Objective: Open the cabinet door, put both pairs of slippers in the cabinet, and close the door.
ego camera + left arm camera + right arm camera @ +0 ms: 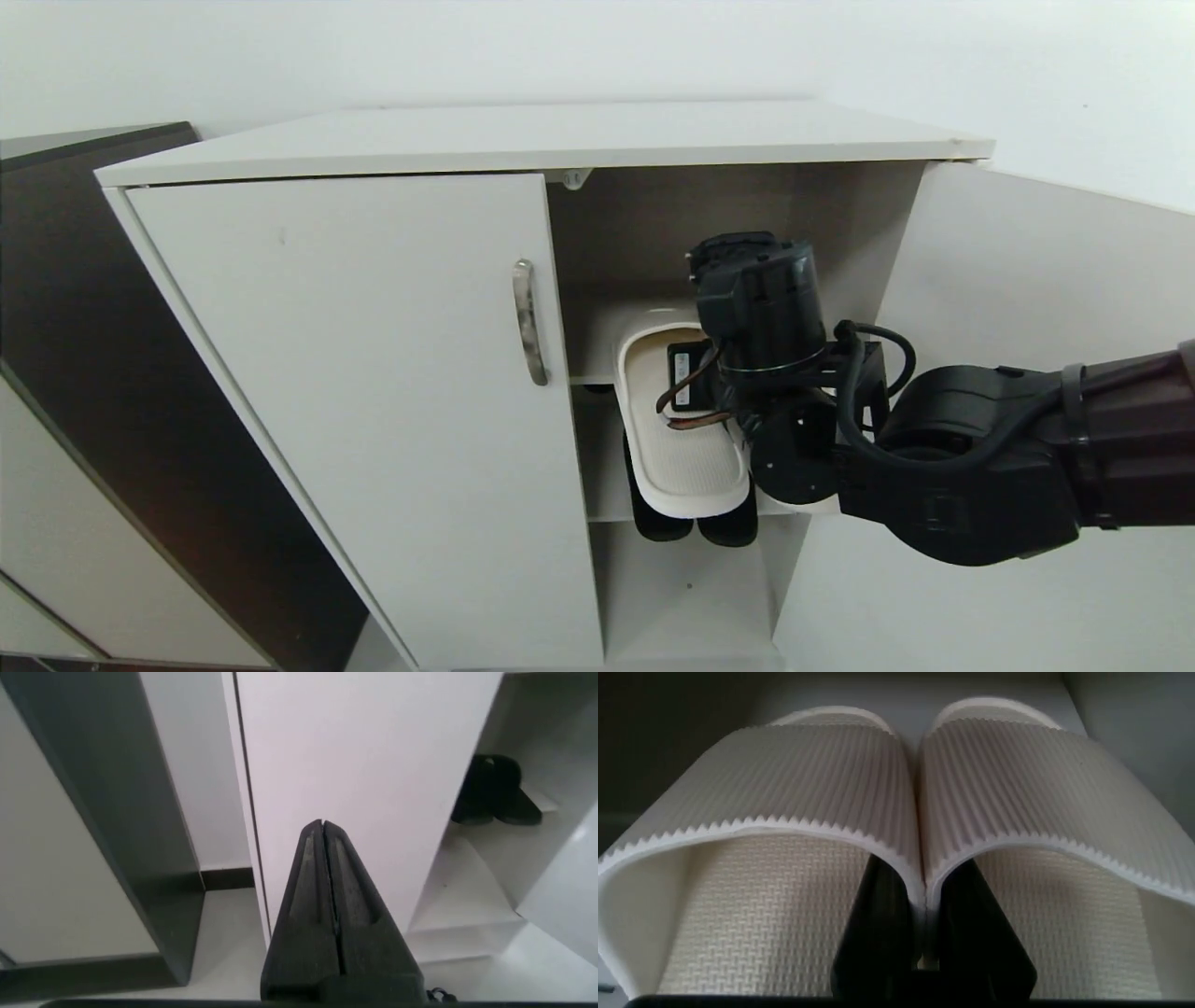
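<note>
right pincer (920, 910) clenched on inner straps of white ribbed foam slipper pair (822, 793), toes ahead of it inside white board cabinet (560, 140) | black slipper pair (695, 527) just below | left pincer (322, 831) clenched, empty | risk: heels look proud of shelf (590, 380); early release tips pair out, fouling door (1027, 327)

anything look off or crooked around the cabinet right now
The white slippers hang tilted, half out of the cabinet, clamped between the jaws of the right gripper rather than lying flat. Below, the black slippers poke past the front edge of their shelf. Nothing looks damaged.
</note>
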`<state>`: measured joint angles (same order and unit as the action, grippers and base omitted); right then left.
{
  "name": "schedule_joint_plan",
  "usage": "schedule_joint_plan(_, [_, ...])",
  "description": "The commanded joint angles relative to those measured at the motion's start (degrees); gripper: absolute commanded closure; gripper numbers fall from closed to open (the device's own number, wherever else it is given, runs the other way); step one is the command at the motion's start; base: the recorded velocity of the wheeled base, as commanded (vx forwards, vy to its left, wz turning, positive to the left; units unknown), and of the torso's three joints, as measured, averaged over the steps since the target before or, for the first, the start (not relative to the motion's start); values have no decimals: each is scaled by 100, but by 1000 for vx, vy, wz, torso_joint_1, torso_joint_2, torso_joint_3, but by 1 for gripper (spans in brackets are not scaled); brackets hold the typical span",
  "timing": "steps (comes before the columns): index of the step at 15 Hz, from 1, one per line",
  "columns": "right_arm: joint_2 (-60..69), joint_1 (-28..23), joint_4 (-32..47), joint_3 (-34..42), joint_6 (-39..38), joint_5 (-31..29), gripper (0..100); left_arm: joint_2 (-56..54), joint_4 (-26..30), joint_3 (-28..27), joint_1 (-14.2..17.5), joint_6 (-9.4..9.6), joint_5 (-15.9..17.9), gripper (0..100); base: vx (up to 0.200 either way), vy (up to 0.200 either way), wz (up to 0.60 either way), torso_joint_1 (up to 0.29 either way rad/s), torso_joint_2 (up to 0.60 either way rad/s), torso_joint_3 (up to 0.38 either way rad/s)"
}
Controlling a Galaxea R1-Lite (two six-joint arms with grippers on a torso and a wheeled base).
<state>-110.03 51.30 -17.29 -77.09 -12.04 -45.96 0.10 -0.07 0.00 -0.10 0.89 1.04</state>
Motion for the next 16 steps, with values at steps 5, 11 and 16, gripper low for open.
schedule_joint_plan(5, [-176,-76,-363,116,0,-1,100,-1,-1,0,1,-10,2,100,40,0,0,0,0,1])
schedule_joint_plan(11, [-862,-621,-398,-658,106,113,100,-1,-1,0,1,-10,2,100,0,0,0,0,0,0])
schedule_joint_plan(16, [-1249,-832,-346,-1431,326,193,100,-1,-1,0,1,-10,2,100,0,0,0,0,0,0])
